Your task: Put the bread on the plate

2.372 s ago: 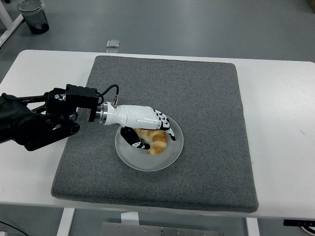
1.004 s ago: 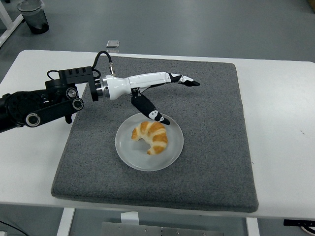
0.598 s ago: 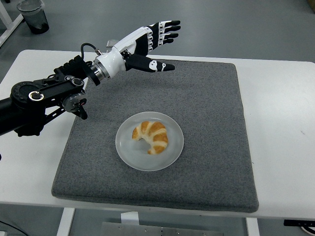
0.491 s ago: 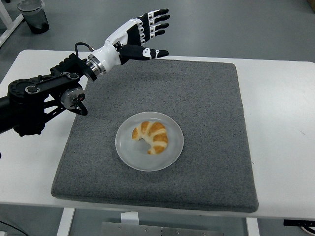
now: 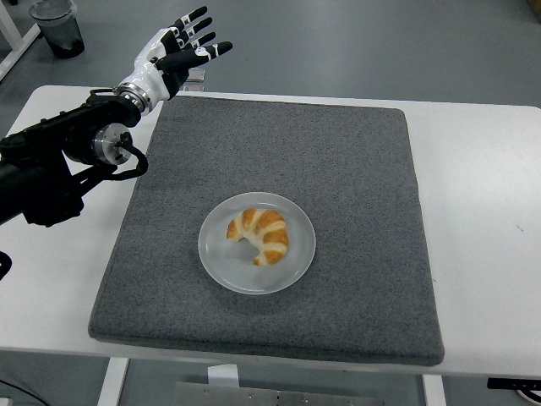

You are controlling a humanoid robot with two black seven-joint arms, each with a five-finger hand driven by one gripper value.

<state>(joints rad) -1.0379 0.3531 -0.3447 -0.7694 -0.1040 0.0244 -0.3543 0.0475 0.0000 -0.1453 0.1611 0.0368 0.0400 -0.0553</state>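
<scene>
A golden croissant (image 5: pixel 259 234) lies on a round translucent white plate (image 5: pixel 295 267) near the middle of the grey mat (image 5: pixel 355 178). My left hand (image 5: pixel 182 44) is raised above the mat's far left corner, well away from the plate, with its fingers spread and nothing in it. Its black arm (image 5: pixel 59 161) runs in from the left edge. No right arm shows.
The mat lies on a white table (image 5: pixel 482 211). A small clear object (image 5: pixel 195 76) sits just beyond the table's far edge, behind my hand. A dark bin (image 5: pixel 56 25) stands on the floor at the top left.
My left hand let go of the croissant on the plate, opened, then lifted and swung back to the far left. The croissant and plate have stayed put.
</scene>
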